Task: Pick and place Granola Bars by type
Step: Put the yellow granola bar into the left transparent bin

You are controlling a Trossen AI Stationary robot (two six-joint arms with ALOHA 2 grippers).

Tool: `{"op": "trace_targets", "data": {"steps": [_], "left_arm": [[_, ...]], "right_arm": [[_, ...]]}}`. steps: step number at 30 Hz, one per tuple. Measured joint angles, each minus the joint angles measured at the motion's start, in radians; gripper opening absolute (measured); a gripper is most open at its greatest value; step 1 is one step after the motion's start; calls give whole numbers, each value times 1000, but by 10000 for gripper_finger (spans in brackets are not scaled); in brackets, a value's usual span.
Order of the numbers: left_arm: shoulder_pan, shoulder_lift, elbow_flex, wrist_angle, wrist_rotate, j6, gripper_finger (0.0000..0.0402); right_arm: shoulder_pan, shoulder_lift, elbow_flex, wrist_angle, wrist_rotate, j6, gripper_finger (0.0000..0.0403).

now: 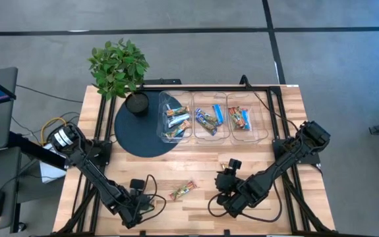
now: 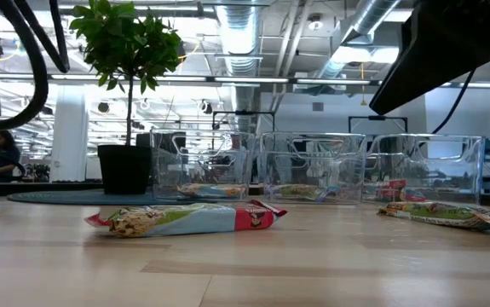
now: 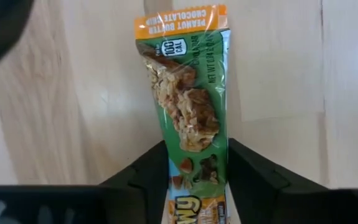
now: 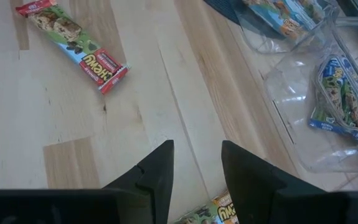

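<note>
Your two matte-black jointed arms: left arm [image 1: 90,172], with yellow and red cabling coiled at its base; right arm [image 1: 288,158], with black cable trailing; blocky, angular black fingers [image 3: 142,180] on each.

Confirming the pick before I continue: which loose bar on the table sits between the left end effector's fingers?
The orange-ended bar, green-wrapped, flanked by the left end effector. The red-ended bar lies apart from it, untouched, mid-table.

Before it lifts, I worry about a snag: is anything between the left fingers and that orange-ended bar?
Nothing visible: the orange-ended bar already lies between the left gripper's fingers on bare wood.
</note>
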Motion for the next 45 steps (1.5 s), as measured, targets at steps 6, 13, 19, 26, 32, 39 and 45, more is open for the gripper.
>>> {"op": "trace_targets", "data": {"steps": [6, 13, 19, 26, 32, 39, 45], "left_arm": [[20, 2, 1, 5, -63, 82, 125], [29, 11, 57, -38, -208, 172, 122], [26, 7, 143, -149, -392, 192, 122], [38, 5, 260, -312, -764, 155, 122], [132, 3, 346, -498, -928, 127, 122], [357, 2, 359, -518, -974, 300, 122], [596, 2, 359, -514, -966, 425, 122]], "right_arm": [[0, 0, 0, 0, 0, 0, 127], [0, 0, 0, 0, 0, 0, 127], [0, 0, 0, 0, 0, 0, 127], [0, 0, 0, 0, 1, -13, 127], [0, 0, 0, 10, 2, -25, 127], [0, 0, 0, 10, 2, -28, 127], [0, 0, 0, 12, 2, -44, 127]]}}
